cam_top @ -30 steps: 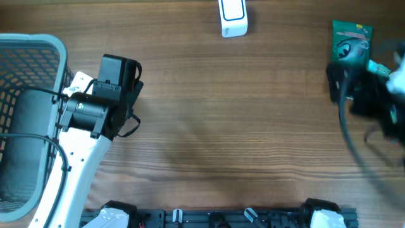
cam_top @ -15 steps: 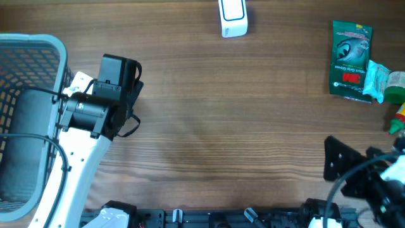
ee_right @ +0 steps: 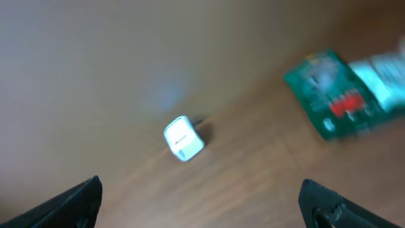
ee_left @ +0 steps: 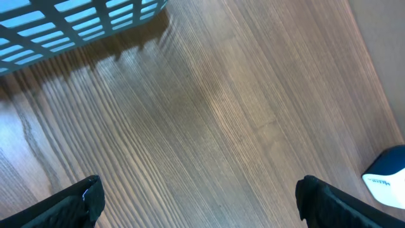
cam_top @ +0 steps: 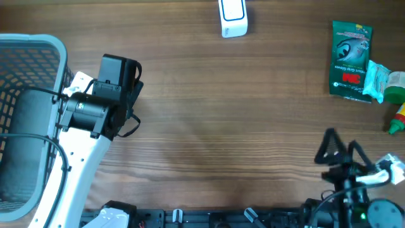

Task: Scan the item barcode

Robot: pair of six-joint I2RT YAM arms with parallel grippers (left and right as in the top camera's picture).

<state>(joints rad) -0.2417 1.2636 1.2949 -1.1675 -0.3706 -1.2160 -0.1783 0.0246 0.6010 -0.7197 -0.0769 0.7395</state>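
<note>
Overhead, the green packet lies flat on the tabletop, well ahead of the right jaws, which gape empty just as the left jaws do; it looks light, floppy and slick, so I'd pinch a free long edge.

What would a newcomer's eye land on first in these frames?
The green packet stands out most, lying flat near the table's right edge against the brown wood. A small white device, probably the scanner, sits at the top centre, and a pale mesh basket fills the left edge. Both the left gripper and the right gripper are open and hold nothing.
</note>
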